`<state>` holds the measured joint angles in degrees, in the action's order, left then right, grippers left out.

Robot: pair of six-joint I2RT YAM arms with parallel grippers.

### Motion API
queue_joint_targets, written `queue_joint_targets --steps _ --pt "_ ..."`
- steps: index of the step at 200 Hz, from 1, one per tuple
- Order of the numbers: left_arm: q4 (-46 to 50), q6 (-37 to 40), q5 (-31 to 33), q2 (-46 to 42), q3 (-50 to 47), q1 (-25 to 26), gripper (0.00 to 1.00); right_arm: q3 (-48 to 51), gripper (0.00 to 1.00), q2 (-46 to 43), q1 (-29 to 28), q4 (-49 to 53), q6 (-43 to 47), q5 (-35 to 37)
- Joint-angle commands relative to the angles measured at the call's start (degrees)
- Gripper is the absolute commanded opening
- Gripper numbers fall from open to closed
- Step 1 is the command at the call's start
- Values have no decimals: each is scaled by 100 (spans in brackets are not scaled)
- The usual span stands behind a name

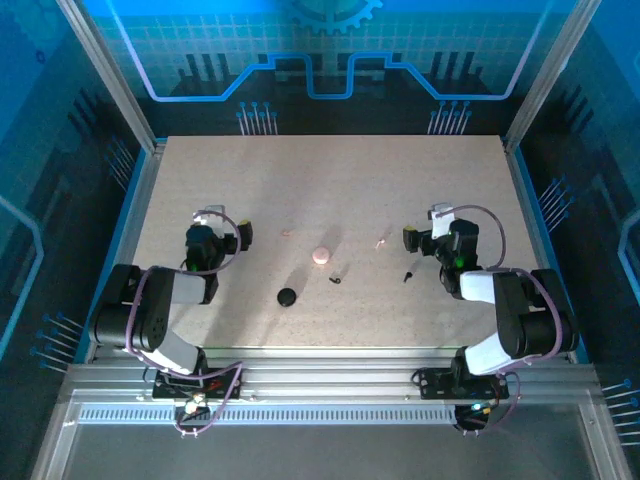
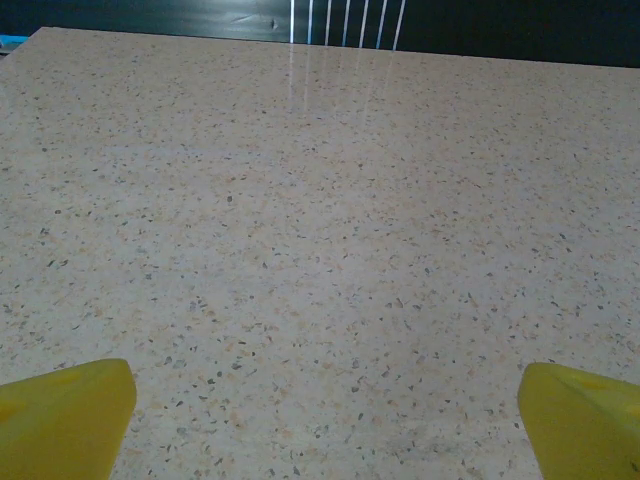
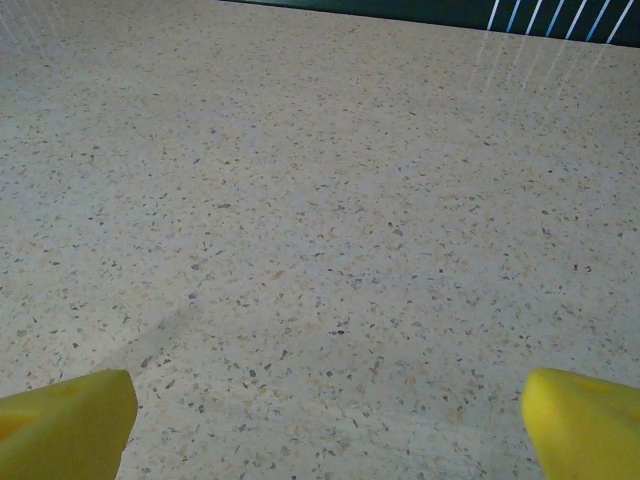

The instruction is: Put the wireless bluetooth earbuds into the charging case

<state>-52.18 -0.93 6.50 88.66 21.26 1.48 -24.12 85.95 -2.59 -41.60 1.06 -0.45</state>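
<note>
Yellow fingertips (image 2: pixel 65 415) sit in the two lower corners of the left wrist view, far from each other, so the left gripper (image 2: pixel 325 430) stands wide open and holds nothing. Between the tips lies the speckled table (image 2: pixel 320 250). In the right wrist view the right gripper (image 3: pixel 325 430) is spread just as wide, also with nothing in it.

The earbuds are seen from the top view. All four lie loose on the table, in the middle zone between the two arms. One black earbud (image 1: pixel 336 279) lies just beside the pink case (image 1: pixel 320 255), on its near-right side. The second black earbud (image 1: pixel 408 275) lies further right, near the right gripper. One pale pink earbud (image 1: pixel 287 233) lies to the far left of the pink case, and the other pink earbud (image 1: pixel 382 241) to its right. The black case (image 1: pixel 287 297) stands closer to the arm bases, apart from the pink case. I cannot tell whether the cases are open, they are too small. On the back wall (image 1: pixel 320 40) there is a blue line pattern with half of a gear shape.
</note>
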Motion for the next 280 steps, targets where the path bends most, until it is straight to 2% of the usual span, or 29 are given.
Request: queue_joint_targets --steps 1,207,220,243,255,280 --pt "-14 129 -115 19 98 -68 99 -104 100 27 26 -96 -25 -48" --pt "-1 93 -287 11 98 -148 99 -121 100 14 43 -59 -65 21" --pt "-84 91 -250 -25 43 -141 99 -284 100 -106 39 299 -91 79" --pt "94 101 -51 -444 -52 -88 98 -901 100 -642 17 1863 -123 36" --pt "651 135 -2 -870 64 -47 98 -1193 100 -968 -22 2635 -251 104" --pt "2433 -12 -18 -1750 627 73 93 -1947 100 -1467 -177 4485 -662 282"
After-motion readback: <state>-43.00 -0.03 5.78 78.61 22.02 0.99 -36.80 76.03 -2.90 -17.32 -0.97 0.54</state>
